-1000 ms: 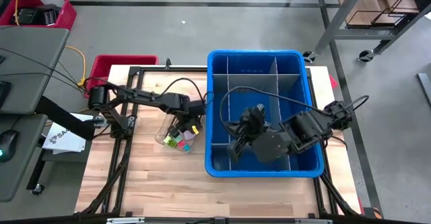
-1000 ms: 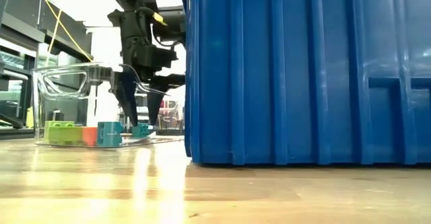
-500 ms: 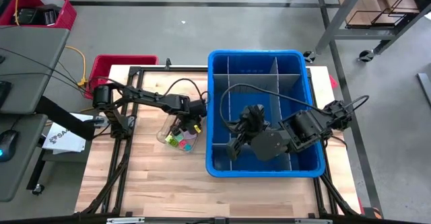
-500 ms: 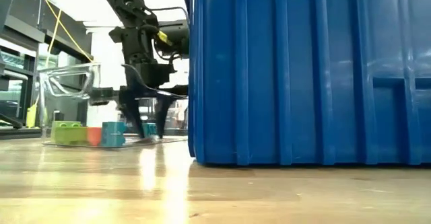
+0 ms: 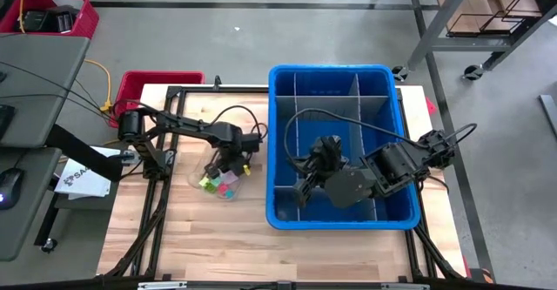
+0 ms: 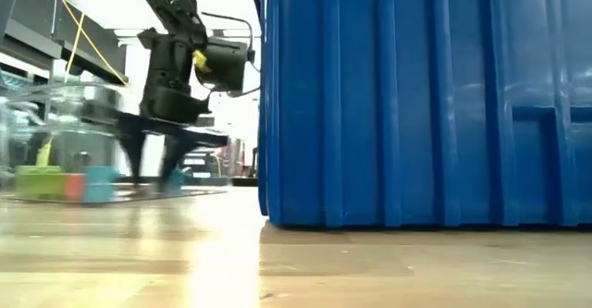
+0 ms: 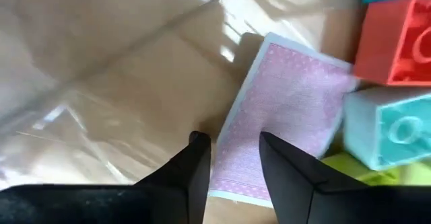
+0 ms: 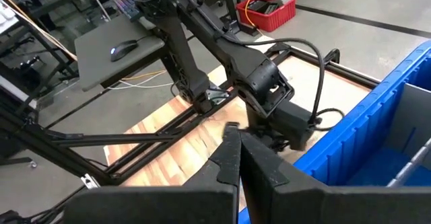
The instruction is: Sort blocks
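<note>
— So, where is the left claw (image 7: pixel 232 158)?

— Down inside the clear container (image 5: pixel 209 175) on the counter (image 5: pixel 200 229), at nine o'clock from the blue bin (image 5: pixel 280 216). Its fingers (image 7: pixel 286 160) stand a little apart over a pink playing card; I cannot tell whether they touch it or grip it.

— And the blocks?

— Just at three o'clock of the pink card in the wrist view: an orange block (image 7: pixel 397 42), a teal block (image 7: pixel 390 133), and a yellow-green one partly hidden below. From above they show only as a small mixed cluster (image 5: pixel 219 183). The low view blurs the claw and container.

— The right claw (image 5: pixel 304 191)?

— Fingers together, holding nothing, hanging over the bin's near-left compartment, beside a grey divider (image 5: pixel 324 99). The arm covers what lies beneath.
</note>
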{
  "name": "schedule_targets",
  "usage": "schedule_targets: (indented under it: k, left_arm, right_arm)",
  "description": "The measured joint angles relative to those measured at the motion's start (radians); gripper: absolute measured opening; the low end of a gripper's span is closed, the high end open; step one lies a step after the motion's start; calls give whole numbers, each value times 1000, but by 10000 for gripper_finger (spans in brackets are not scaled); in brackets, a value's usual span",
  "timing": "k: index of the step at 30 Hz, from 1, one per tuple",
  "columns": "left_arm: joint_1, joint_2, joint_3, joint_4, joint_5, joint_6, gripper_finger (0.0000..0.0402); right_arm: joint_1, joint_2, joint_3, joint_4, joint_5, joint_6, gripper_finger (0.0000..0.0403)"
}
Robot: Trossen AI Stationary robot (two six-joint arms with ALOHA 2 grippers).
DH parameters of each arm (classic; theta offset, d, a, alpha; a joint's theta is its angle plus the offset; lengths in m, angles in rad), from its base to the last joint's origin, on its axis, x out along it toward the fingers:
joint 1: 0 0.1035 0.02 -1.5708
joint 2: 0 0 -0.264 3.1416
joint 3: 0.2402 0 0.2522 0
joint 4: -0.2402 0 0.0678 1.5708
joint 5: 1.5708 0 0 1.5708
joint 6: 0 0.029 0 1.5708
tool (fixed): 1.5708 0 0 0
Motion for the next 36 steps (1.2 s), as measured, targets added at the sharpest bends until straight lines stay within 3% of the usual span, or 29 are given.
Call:
schedule_targets:
  k: [19,25,36]
  left_arm:
    - [-39,-1,1,-231,0,-180,36]
    - [-50,-2,1,-321,0,-164,6]
    - [-80,-66,92,-437,-46,-270,0]
  right_arm:
    - [0,0,0,0,0,-4,0]
    - [2,0,0,0,0,-7,0]
    - [2,0,0,-1,-28,-32,0]
